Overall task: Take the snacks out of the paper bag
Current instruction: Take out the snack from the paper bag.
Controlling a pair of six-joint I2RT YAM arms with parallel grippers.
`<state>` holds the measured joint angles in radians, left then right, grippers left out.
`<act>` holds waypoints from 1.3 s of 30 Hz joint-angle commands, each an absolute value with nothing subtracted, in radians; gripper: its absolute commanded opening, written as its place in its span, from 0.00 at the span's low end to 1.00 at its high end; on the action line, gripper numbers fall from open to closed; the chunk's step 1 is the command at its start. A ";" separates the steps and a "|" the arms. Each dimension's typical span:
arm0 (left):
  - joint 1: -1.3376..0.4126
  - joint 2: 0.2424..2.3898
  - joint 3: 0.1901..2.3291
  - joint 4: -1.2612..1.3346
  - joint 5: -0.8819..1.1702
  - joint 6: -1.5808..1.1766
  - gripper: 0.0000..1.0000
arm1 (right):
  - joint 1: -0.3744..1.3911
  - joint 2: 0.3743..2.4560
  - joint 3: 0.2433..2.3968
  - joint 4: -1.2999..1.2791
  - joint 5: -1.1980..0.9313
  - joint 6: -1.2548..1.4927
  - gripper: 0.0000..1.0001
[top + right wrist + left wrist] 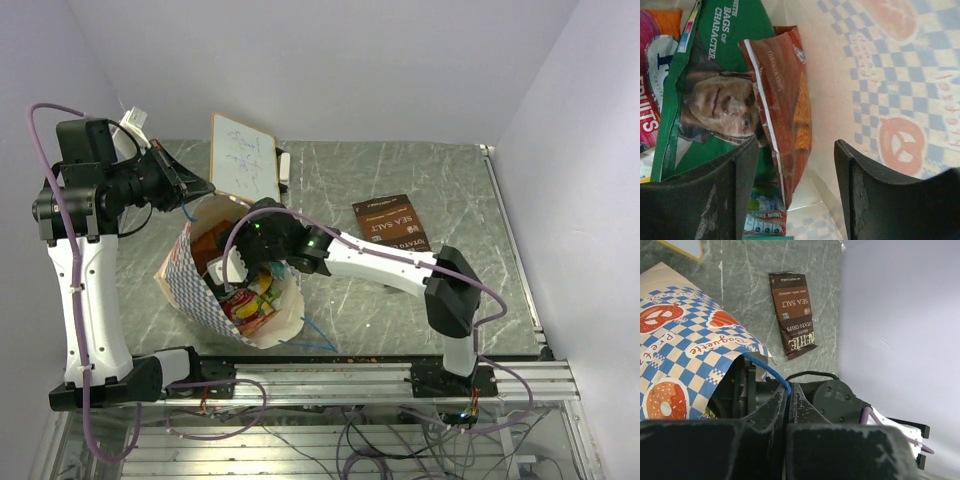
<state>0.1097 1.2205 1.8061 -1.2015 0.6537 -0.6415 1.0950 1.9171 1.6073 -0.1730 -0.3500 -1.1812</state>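
From above: paper bag on the left part of the grey table, checkered outside showing, mouth open toward the camera. Inside, a jumble of bright packets, largely blocked by the right gripper, which is pushed in through the mouth. Left gripper at the bag's far rim. Just beyond the bag, a white board with scribbles. Well apart to the right and flat on the table, the brown SEA SALT packet, the only snack outside the bag. At the bag's near corner, a loose blue cord.

From the left wrist: jaws pressed nearly together, pinching the blue cord handle. This grip is not legible from above. Bag wall to the left, dark body of the right arm just ahead.

From the right wrist, inside the bag: jaws spread wide, nothing clamped. Lower edge of the orange-red packet between the fingers; contact impossible to judge. Beside it, a green packet with a printed face. Further left, a magenta packet. Below, a teal packet.
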 commanded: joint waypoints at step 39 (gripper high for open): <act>0.117 1.229 1.851 -1.180 0.550 -0.671 0.07 | 1.105 1.721 1.583 -0.171 -0.290 -0.892 0.00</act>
